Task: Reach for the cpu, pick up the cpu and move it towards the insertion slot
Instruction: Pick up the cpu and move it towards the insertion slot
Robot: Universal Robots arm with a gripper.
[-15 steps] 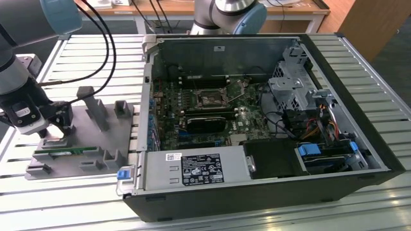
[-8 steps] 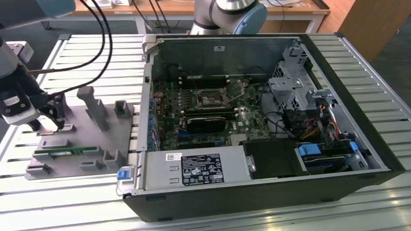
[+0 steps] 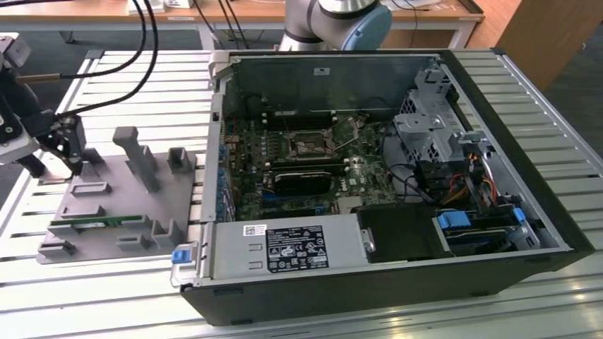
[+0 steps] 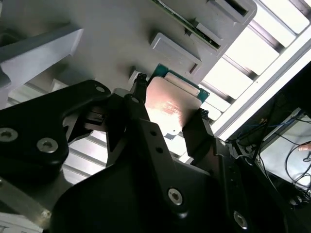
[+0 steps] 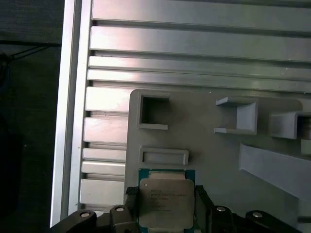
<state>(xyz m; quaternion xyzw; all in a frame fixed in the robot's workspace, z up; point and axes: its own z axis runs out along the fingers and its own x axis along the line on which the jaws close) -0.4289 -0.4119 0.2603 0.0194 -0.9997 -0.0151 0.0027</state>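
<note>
Clenched on the cpu (image 5: pixel 166 194), the single claw (image 3: pixel 58 159) stands at the exterior view's left edge, over the far-left corner of the grey tray (image 3: pixel 113 191). In both wrist views its two black fingers (image 5: pixel 131 206) press against opposite sides of the chip. Whether the chip is lifted off the tray or resting on it I cannot tell.

One slatted metal tabletop (image 3: pixel 113 78) carries everything. One open computer case (image 3: pixel 527 141) fills the exterior view's centre and right. The tray lies just beside it, with several upright posts and empty square pockets (image 5: pixel 153 110).

Inside the case, one insertion slot (image 3: pixel 309 145) sits in the upper middle of the green board, well apart from the claw. One green memory stick (image 3: pixel 90 223) lies along the tray's lower edge.

The exterior view gives the case and slot. The first wrist view shows the one cpu's silvery top and green rim, and the second wrist view shows the cpu (image 4: pixel 170 104) from the side, between the claw's (image 4: pixel 167 114) fingers.
</note>
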